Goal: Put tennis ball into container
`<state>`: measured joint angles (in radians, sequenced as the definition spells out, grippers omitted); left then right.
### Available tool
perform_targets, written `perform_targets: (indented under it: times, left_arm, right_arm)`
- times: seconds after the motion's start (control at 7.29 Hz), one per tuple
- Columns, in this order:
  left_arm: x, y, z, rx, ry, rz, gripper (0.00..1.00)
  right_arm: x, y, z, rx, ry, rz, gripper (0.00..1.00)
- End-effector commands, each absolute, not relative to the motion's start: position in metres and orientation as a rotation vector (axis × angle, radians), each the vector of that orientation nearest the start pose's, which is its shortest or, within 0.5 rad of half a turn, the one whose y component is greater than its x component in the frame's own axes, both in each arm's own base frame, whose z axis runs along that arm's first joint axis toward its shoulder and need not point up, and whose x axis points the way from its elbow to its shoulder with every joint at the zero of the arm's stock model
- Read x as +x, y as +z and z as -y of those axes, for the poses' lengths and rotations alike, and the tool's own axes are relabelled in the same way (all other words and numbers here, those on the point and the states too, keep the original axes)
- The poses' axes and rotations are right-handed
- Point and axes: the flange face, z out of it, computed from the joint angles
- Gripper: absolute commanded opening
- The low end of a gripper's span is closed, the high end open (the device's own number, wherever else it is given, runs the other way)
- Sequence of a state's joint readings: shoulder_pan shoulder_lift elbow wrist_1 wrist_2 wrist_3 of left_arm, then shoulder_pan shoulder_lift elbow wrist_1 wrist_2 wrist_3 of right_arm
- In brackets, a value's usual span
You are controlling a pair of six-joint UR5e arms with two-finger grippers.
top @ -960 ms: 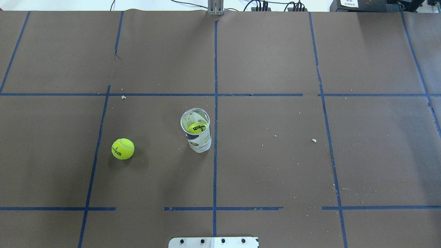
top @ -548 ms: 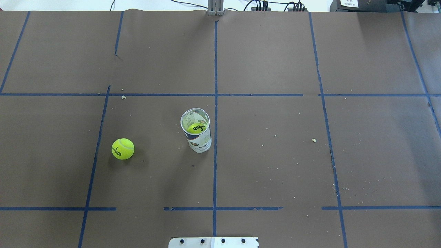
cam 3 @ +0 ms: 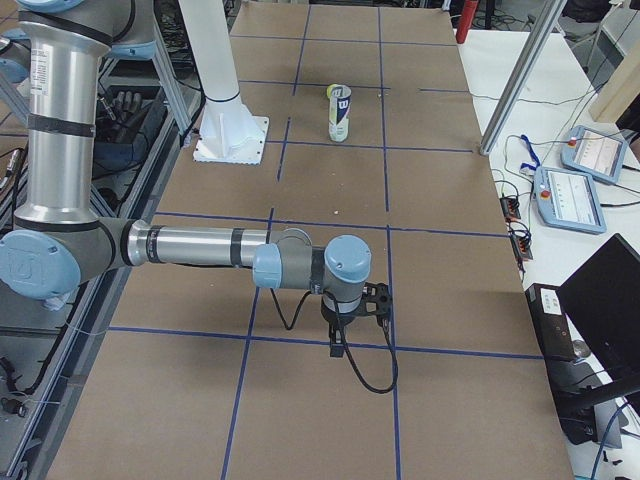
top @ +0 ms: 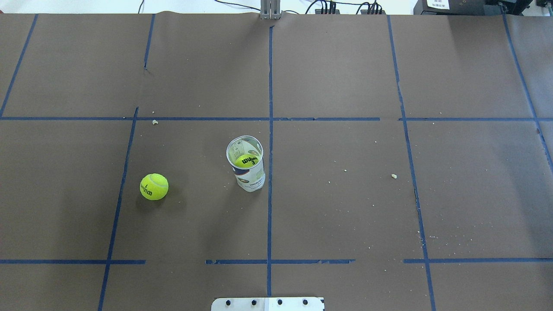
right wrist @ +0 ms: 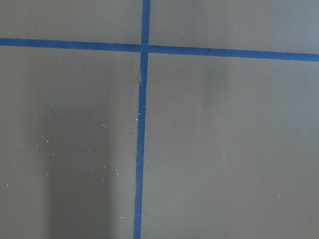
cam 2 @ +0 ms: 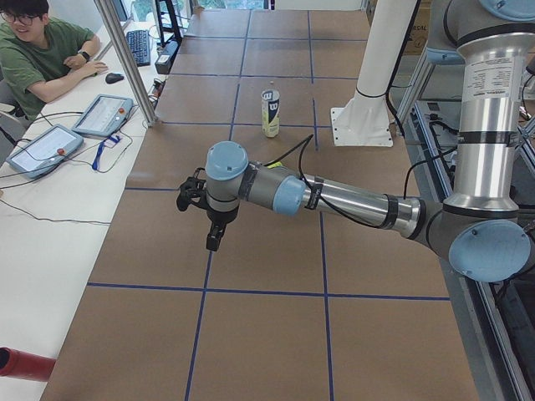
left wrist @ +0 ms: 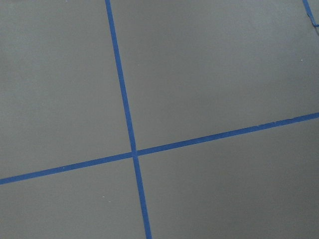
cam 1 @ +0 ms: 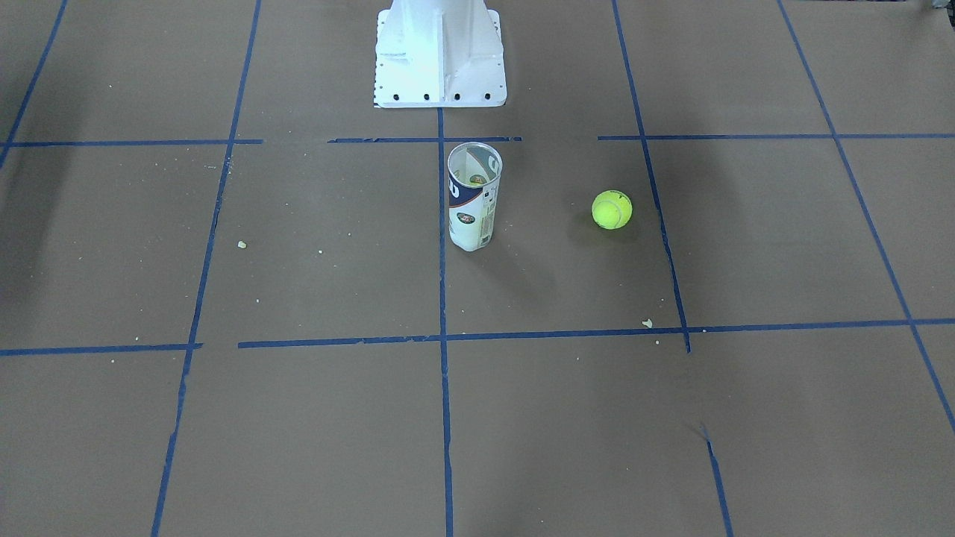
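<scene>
A yellow-green tennis ball (top: 154, 186) (cam 1: 612, 209) lies on the brown paper, to the left of the container in the overhead view. The container (top: 247, 172) (cam 1: 474, 201) (cam 2: 270, 113) (cam 3: 340, 112), a clear tube with a white and blue label, stands upright near the middle tape line. Another ball (top: 247, 161) sits inside it. My left gripper (cam 2: 213, 240) hangs over the table far from both; I cannot tell whether it is open. The right gripper (cam 3: 337, 345) hangs at the other end, state unclear too. Both wrist views show only paper and tape.
The white pedestal base (cam 1: 440, 52) (cam 2: 364, 125) (cam 3: 232, 135) stands at the robot's side of the table behind the tube. A person (cam 2: 42, 50) sits at a side desk with tablets (cam 2: 100, 114). Small crumbs (top: 393, 176) dot the paper.
</scene>
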<state>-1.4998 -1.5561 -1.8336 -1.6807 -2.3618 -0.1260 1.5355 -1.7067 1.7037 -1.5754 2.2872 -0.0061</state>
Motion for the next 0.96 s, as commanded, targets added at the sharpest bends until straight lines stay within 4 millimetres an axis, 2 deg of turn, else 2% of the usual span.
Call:
perform_targets:
  times: [0.0, 0.41, 0.55, 0.69, 0.82]
  left_arm:
    - [0.023, 0.482, 0.492, 0.229, 0.037, -0.852, 1.00]
    - [0.106, 0.425, 0.476, 0.237, -0.073, -0.872, 1.00]
    - [0.136, 0.413, 0.468, 0.209, -0.090, -0.905, 1.00]
    - [0.169, 0.395, 0.468, 0.209, -0.124, -0.917, 1.00]
    - [0.214, 0.366, 0.468, 0.192, -0.159, -0.943, 1.00]
  right_arm:
    - [0.053, 0.661, 0.436, -0.018, -0.037, 0.716, 1.00]
    - [0.053, 0.661, 0.435, -0.019, -0.036, 0.716, 1.00]
    - [0.053, 0.661, 0.435, -0.019, -0.036, 0.716, 1.00]
    - [0.053, 0.661, 0.436, -0.018, -0.037, 0.716, 1.00]
    - [0.053, 0.661, 0.435, -0.019, -0.036, 0.716, 1.00]
